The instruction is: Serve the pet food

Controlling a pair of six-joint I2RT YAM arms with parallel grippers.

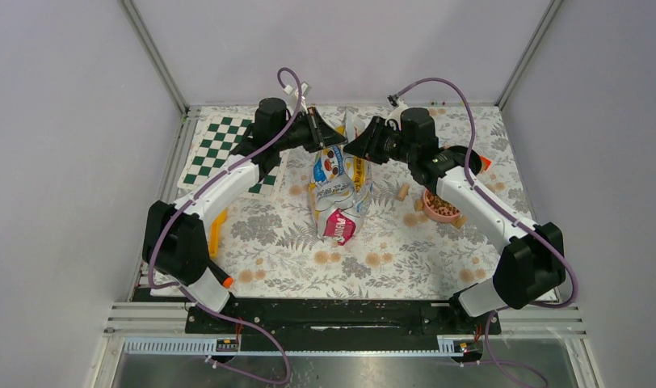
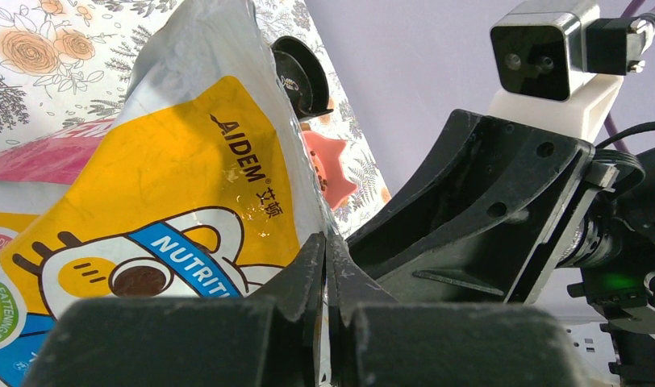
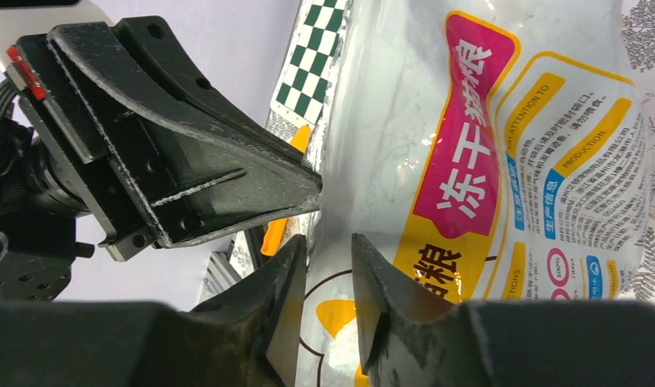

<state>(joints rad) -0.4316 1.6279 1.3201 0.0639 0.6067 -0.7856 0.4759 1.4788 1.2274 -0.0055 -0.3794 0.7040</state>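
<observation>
The glossy yellow pet food bag (image 1: 339, 190) with the cartoon cat hangs upright over the middle of the table, its lower end on the cloth. My left gripper (image 1: 329, 139) is shut on the bag's top edge; the left wrist view shows the foil pinched between the fingers (image 2: 327, 250) beside the yellow print (image 2: 171, 177). My right gripper (image 1: 355, 147) sits at the bag's top from the right. Its jaws (image 3: 328, 250) stand apart with the bag's back panel (image 3: 486, 145) showing in the gap. A pink bowl (image 1: 442, 206) at the right holds brown kibble.
Tan cork-like pieces (image 1: 403, 192) lie between the bag and the bowl. A green checkered mat (image 1: 220, 145) lies at the back left. A yellow strip (image 1: 216, 230) lies by the left arm. A pink star-shaped piece (image 2: 332, 173) lies beyond the bag.
</observation>
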